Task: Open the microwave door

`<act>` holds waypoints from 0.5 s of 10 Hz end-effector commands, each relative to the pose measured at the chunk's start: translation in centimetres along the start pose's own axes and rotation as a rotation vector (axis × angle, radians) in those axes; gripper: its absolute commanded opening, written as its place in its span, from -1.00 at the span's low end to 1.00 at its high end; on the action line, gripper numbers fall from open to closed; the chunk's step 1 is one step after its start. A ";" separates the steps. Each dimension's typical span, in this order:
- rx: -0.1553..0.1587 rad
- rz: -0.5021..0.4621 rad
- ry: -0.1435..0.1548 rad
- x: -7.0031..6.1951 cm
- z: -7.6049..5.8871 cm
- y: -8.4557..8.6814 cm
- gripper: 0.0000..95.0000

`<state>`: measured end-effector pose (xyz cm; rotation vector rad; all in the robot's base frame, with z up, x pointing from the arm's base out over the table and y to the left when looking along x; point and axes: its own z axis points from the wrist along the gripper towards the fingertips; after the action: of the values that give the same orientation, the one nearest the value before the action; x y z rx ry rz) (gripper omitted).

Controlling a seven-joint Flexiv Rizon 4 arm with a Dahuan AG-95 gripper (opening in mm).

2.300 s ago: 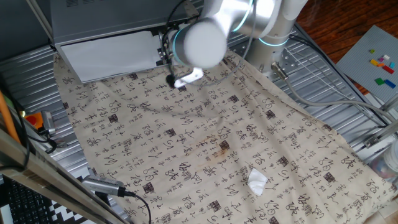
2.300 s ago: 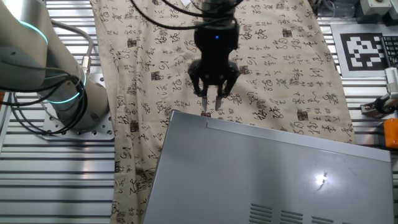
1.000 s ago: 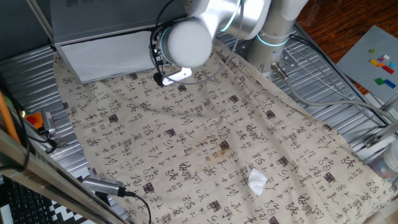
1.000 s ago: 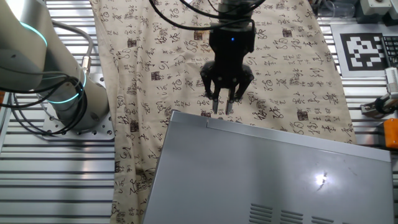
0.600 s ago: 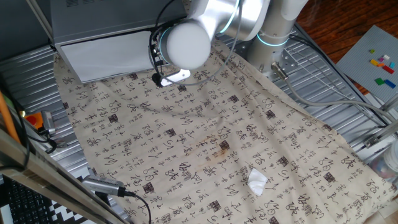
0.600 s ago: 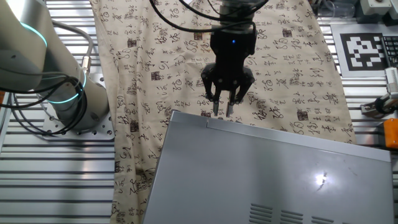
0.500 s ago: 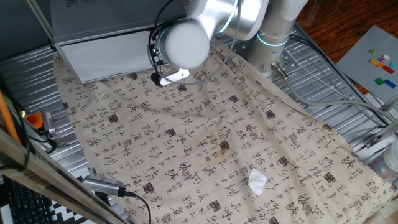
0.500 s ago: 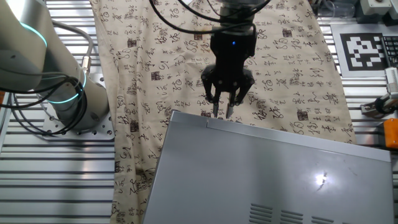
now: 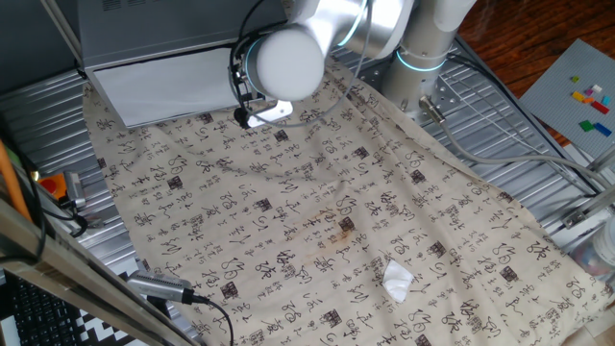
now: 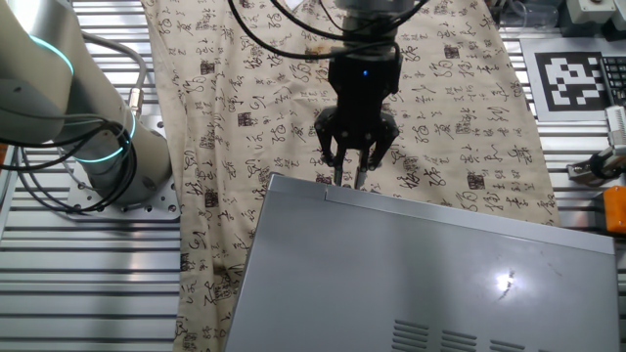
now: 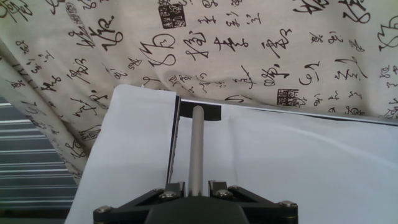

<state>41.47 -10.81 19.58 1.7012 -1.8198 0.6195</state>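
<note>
The microwave (image 10: 421,274) is a light-grey box lying at the edge of the cloth. Its door (image 9: 168,85) is a plain white panel and lies flush with the front; it also shows in the hand view (image 11: 298,168). A thin grey handle bar (image 11: 196,143) runs down the door next to a dark seam. My gripper (image 10: 349,177) hangs over the front top edge of the box. In the hand view the gripper (image 11: 197,185) has its two black fingers standing close on either side of the handle bar, not shut on it.
A beige cloth printed with black characters (image 9: 317,211) covers the ribbed metal tabletop (image 10: 88,274). A crumpled white scrap (image 9: 398,280) lies on the cloth near the front. The arm's base (image 10: 117,166) stands left of the microwave. Cables (image 9: 500,144) run at the right.
Since 2.3 s ago the gripper has slid sideways along the microwave's front onto the handle. In the last half second it has barely shifted. The door looks unmoved.
</note>
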 end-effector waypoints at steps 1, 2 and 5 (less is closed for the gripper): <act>0.000 0.001 0.001 0.1 0.1 0.0 -0.60; -0.002 0.004 0.006 0.1 0.2 0.0 -0.60; -0.012 0.020 0.004 0.1 0.6 0.0 -0.60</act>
<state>41.48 -11.30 19.11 1.6734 -1.8408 0.6177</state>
